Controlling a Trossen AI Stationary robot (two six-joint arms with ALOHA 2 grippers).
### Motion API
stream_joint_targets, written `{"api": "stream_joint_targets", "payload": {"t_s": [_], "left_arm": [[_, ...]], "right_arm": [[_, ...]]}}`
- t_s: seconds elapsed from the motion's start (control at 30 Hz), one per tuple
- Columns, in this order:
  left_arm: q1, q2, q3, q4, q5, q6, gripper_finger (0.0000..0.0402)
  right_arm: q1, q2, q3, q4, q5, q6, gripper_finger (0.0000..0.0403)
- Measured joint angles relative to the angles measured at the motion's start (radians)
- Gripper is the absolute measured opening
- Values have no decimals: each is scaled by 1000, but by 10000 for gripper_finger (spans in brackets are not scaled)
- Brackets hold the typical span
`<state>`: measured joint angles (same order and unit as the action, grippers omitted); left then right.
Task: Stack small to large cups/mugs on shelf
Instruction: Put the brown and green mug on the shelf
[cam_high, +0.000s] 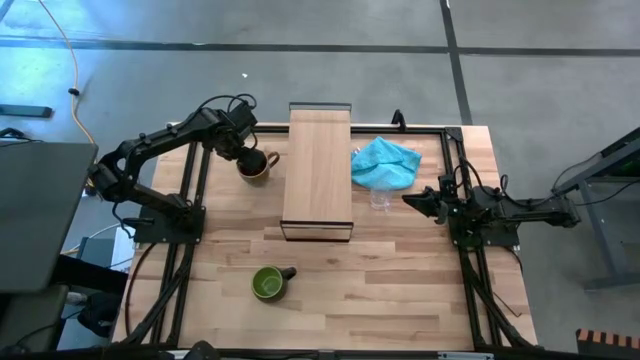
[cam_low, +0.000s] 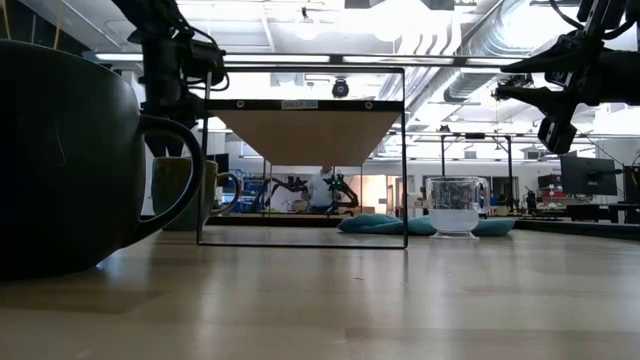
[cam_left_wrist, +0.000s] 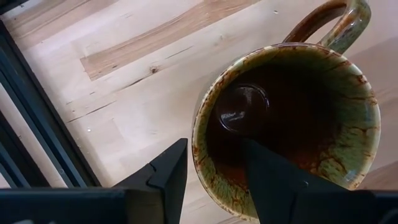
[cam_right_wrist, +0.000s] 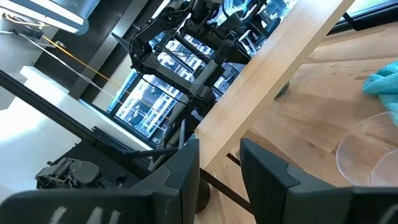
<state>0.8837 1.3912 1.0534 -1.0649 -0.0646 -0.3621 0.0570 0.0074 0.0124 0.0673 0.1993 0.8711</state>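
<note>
- Green mug (cam_high: 267, 283): stands upright on the tabletop (cam_high: 400, 300) near its front edge, left of centre, well apart from both arms. Its handle points toward the right edge. In the low view it fills the left foreground (cam_low: 60, 160).
- Shelf (cam_high: 318, 170): a long light-wood board with a dark frame, standing at mid-table and running from the centre to the far edge. In the low view the board sits raised on its thin dark frame (cam_low: 305, 135), with open space beneath it.
- Glass cup (cam_high: 381, 198): stands upright on the tabletop just right of the shelf, at the near edge of the turquoise cloth (cam_high: 386, 162). The low view shows it clear and empty (cam_low: 456, 207).
- Right gripper (cam_high: 410, 200): held above the tabletop right of the glass cup, pointing at it and not touching it. The right wrist view shows its fingers (cam_right_wrist: 180, 174) spread with nothing between them.
- Brown mug (cam_high: 256, 165): stands upright on the tabletop just left of the shelf, toward the far edge, its handle pointing at the shelf.
- Left gripper (cam_left_wrist: 214, 177): at the mug's rim on the side away from the shelf. One finger reaches inside the mug, the other stays outside, so the wall sits between the part-spread fingers. Whether they press on the wall cannot be told.
</note>
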Motion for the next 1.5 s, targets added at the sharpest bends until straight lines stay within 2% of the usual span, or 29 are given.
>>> {"api": "stream_joint_targets", "payload": {"t_s": [0.47,0.57,0.83,0.97,1.07,1.3,1.5], "left_arm": [[0,40,-1,22,-28,3,138],[0,40,-1,20,-40,3,118],[0,40,-1,19,-52,27,29],[0,38,1,22,-48,42,9],[0,38,0,23,-41,43,21],[0,40,-1,26,-59,44,89],[0,40,-1,26,-67,44,95]], "right_arm": [[0,0,0,-1,0,0,106],[0,0,0,-7,0,0,106],[0,0,0,-23,0,0,106],[0,0,0,-23,0,0,106],[0,0,0,-23,0,0,106],[0,0,0,-23,0,2,106],[0,0,0,-23,0,3,106]]}}
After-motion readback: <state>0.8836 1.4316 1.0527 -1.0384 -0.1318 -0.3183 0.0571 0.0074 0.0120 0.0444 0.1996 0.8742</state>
